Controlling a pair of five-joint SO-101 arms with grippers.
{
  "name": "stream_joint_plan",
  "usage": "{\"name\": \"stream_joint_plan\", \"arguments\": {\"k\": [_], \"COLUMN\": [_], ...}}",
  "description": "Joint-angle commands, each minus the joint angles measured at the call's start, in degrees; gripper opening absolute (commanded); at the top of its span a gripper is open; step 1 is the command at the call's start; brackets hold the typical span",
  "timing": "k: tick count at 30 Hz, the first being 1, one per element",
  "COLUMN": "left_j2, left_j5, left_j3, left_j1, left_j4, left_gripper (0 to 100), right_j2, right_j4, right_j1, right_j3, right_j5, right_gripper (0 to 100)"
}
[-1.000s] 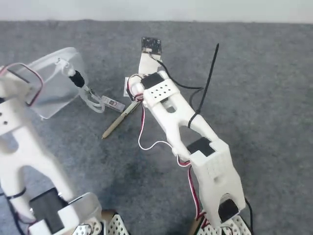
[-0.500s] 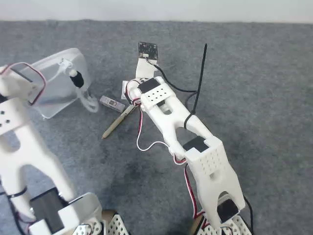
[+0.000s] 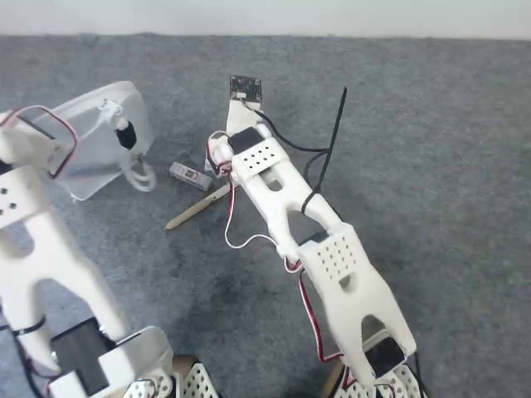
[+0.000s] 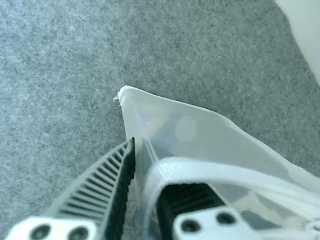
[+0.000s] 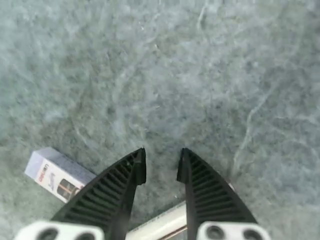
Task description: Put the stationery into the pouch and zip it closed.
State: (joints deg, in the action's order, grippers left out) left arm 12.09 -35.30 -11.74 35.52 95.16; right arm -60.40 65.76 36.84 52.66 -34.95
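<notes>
My left gripper (image 4: 146,165) is shut on the wall of the translucent pouch (image 4: 200,130), one finger outside and one inside. In the high view the pouch (image 3: 87,145) is held up at the far left, its white cord loop (image 3: 139,176) hanging down. A small boxed eraser (image 3: 191,175) lies just right of the loop, and a beige pen (image 3: 197,207) lies slantwise below it. My right gripper (image 5: 160,167) hovers low over the carpet with a narrow gap and nothing between its fingers. The eraser (image 5: 57,175) lies beside one finger, and the pen (image 5: 160,226) lies under the fingers' base.
Grey carpet (image 3: 415,166) covers the whole surface, with open room to the right. The right arm (image 3: 282,199) stretches across the middle with a black cable (image 3: 332,141) and red and white wires. A pale wall runs along the far edge.
My right arm has come down beside the eraser, and the pen has slid left and turned flatter. The pouch has stayed at the same height, and its cord loop has come off the eraser.
</notes>
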Motion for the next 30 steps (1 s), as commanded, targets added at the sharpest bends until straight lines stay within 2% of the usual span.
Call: {"name": "stream_joint_plan", "arguments": {"k": [1,9,13,20,22,30], "left_j2": [3.7,3.7,3.7,3.7,3.7,3.7], "left_j5": [-0.8,-0.8,-0.8,-0.8,-0.8,-0.8], "left_j3": [-0.9,-0.9,-0.9,-0.8,-0.1,0.7], "left_j1": [-0.1,-0.1,-0.1,-0.3,-0.4,-0.4], "left_j4": [-1.8,-1.8,-1.8,-1.8,-2.2,-3.1], "left_gripper": [1,1,1,1,1,1], "right_j2": [-2.6,-8.4,-9.9,-10.4,-10.5,-14.3], "right_j4": [9.1,24.7,29.2,34.9,36.7,32.7], "right_j1": [0.5,0.9,0.9,1.6,1.7,1.7], "right_j3": [13.3,35.7,42.3,42.6,42.5,39.3], "right_j5": [-0.5,-0.5,-0.5,-0.9,-3.3,-4.7], "right_gripper": [11.7,11.7,11.7,11.7,11.7,11.7]}}
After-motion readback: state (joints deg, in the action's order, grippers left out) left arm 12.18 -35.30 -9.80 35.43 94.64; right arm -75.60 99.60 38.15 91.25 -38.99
